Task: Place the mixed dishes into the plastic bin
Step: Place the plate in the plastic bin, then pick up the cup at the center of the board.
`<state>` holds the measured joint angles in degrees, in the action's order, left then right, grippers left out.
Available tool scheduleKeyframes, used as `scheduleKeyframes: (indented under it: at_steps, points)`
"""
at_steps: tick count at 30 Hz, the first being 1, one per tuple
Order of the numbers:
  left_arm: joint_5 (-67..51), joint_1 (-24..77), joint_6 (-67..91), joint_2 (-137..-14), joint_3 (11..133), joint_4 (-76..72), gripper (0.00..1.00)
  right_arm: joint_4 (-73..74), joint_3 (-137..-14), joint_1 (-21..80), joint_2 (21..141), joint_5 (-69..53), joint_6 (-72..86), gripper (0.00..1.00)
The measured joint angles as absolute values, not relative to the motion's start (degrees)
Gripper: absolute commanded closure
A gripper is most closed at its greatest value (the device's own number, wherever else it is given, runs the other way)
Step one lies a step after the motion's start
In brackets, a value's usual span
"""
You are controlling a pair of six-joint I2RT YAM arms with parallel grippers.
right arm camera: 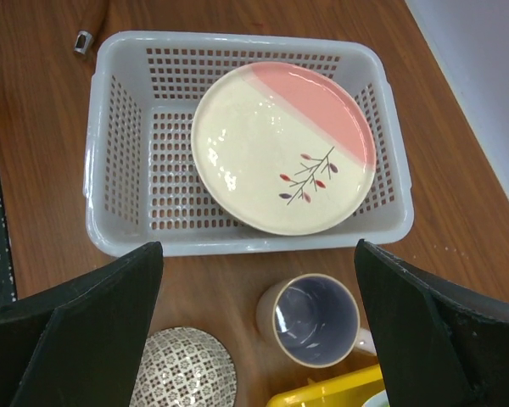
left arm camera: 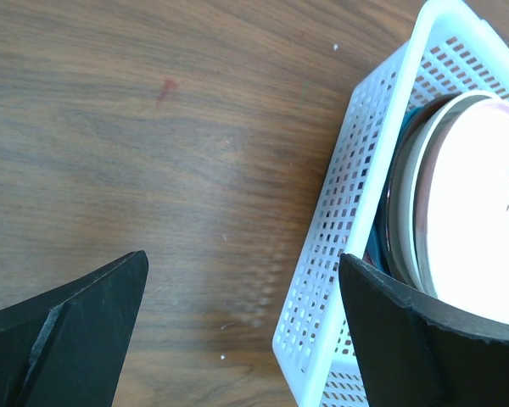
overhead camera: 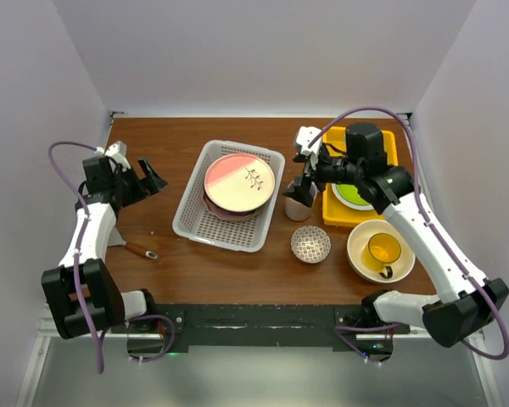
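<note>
Nearest the arm bases, the large cream bowl (overhead camera: 366, 236) sits on the bench (overhead camera: 153, 136) with the yellow mug (overhead camera: 383, 251) inside it. The small patterned bowl (overhead camera: 310, 244) is just to its left. None of the three is binned yet.

Next back, the beige mug (right arm camera: 310, 320) stands upright, mouth up. Its handle stub points toward the yellow tray (right arm camera: 322, 395). The right gripper (right arm camera: 259, 246) hovers above it, fingers spread wide and holding nothing.

Step judged: picking the beige mug. The next move calls for a descent, a close on the mug wall, and a lift over the rim.

The plastic bin (overhead camera: 191, 222) lies beside the mug. Its long axis runs near-to-far and is slightly skewed. The pink-and-cream plate (overhead camera: 239, 182) tops a plate stack toward the far end, and the near end looks free.

The left gripper (left arm camera: 243, 257) is also open and empty, over bare bench just left of the bin.
</note>
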<state>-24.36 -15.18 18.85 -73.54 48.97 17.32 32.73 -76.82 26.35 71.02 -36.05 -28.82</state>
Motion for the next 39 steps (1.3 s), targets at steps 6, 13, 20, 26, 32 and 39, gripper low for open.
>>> scheduleKeyframes:
  at_steps: [6,13,20,26,32,39]
  points:
    - [-21.61,-15.18,19.03,-67.0,48.8,17.34,0.0,30.5,-71.99,20.69,68.36,-39.72,-26.24,0.02]
    - [-21.5,-15.18,21.02,-56.73,48.73,16.73,0.0,28.01,-68.55,16.03,66.46,-42.28,-23.94,0.02]
    - [-25.17,-15.18,23.46,-50.04,48.73,14.92,0.0,26.13,-65.84,14.48,64.73,-43.22,-22.9,0.02]
    - [-31.94,-15.18,26.63,-49.01,48.73,11.27,0.0,24.69,-64.36,12.6,64.18,-43.33,-21.82,0.02]
    - [-38.54,-14.85,30.28,-48.84,48.71,6.96,0.0,21.74,-62.15,11.66,63.92,-41.41,-18.98,0.02]
    - [-39.38,-8.12,31.4,-48.86,48.71,6.07,0.0,16.75,-59.68,10.81,63.94,-34.33,-13.19,0.02]
